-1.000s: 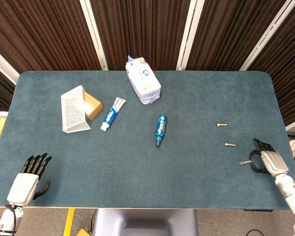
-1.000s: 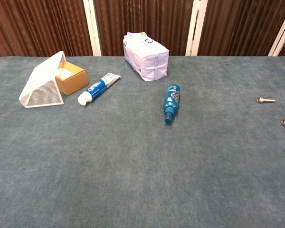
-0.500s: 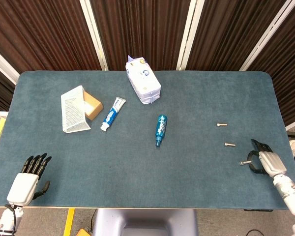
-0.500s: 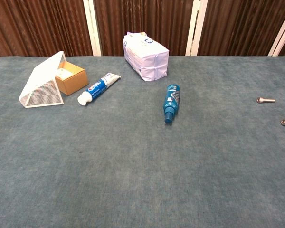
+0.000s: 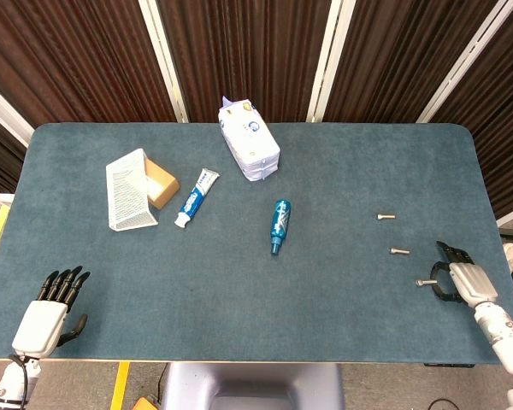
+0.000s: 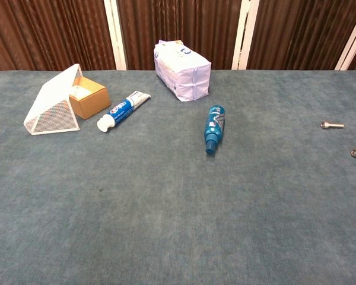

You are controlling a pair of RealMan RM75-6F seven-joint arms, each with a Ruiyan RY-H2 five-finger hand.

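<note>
Item 1: my right hand (image 5: 456, 282), white back and black fingers, at the near right edge of the blue-grey felt-covered table (image 5: 342, 325). Fingers curled around the small silver bolt (image 5: 426, 283); whether they pinch it or only touch its near end I cannot tell.

Item 2: that bolt. Lies just left of my right hand, long axis running left to right, one end at my fingertips, the other pointing away toward the table's middle. My right hand is far nearer to it than my left.

Item 3: my left hand (image 5: 50, 310), at the near left corner, fingers spread, holding nothing.

Item 4: two more silver bolts, one (image 5: 398, 251) near, up-left of the first, the other (image 5: 386, 216) further back.

Item 5: slim blue bottle (image 5: 279, 225), lying mid-table.
</note>
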